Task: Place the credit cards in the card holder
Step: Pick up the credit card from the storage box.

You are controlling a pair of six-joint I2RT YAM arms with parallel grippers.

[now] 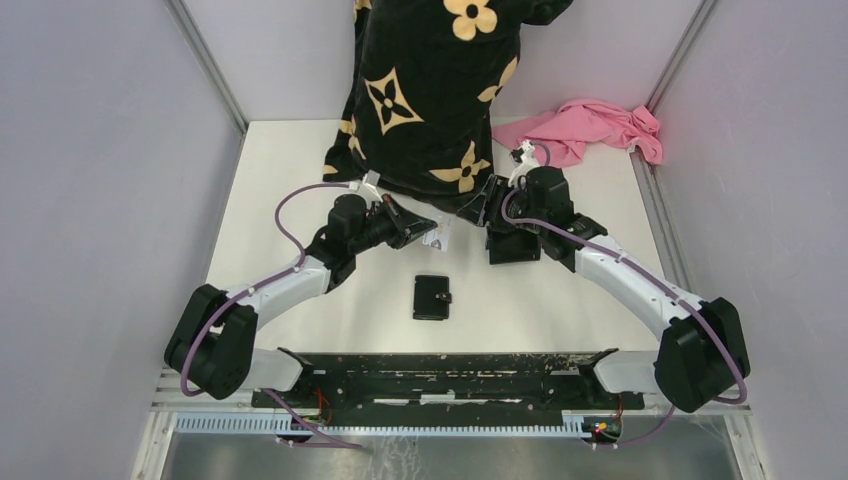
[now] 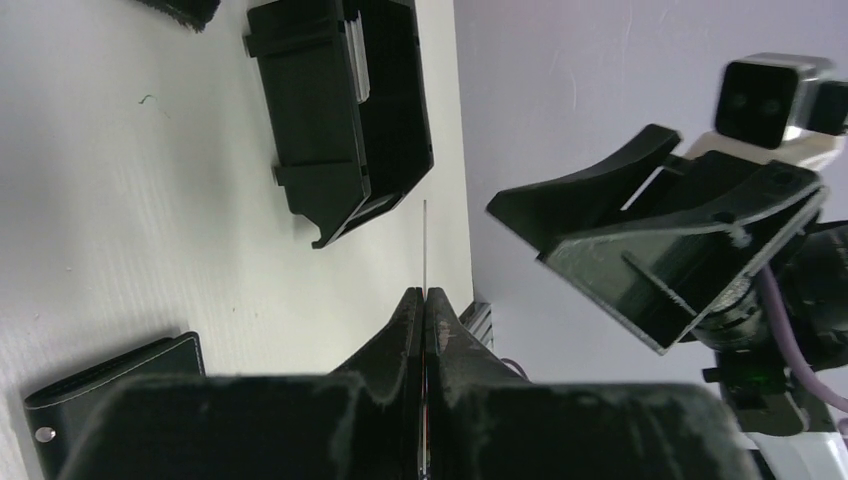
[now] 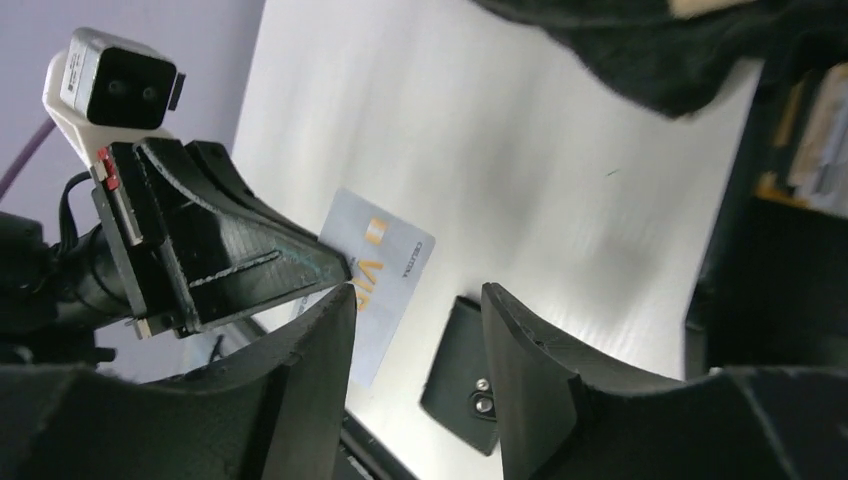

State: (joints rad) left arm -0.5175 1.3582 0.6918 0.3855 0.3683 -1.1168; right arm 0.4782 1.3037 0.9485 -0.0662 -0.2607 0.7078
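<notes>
My left gripper (image 1: 432, 232) is shut on a whitish-grey credit card (image 1: 438, 241) and holds it above the table. In the left wrist view the card (image 2: 425, 245) shows edge-on, sticking out past the closed fingertips of the left gripper (image 2: 424, 292). In the right wrist view the card (image 3: 385, 265) faces the camera with orange print, pinched by the left gripper (image 3: 335, 268). My right gripper (image 3: 420, 295) stands open and empty just beside the card, and shows in the top view (image 1: 478, 212) too. The black card holder (image 1: 432, 297) lies closed on the table below both (image 3: 462, 375) (image 2: 110, 375).
A black shallow tray (image 1: 513, 247) (image 2: 340, 110) sits under the right wrist. A black cloth with yellow flower shapes (image 1: 430, 90) hangs over the table's back. A pink cloth (image 1: 590, 128) lies at the back right. Grey walls close in both sides.
</notes>
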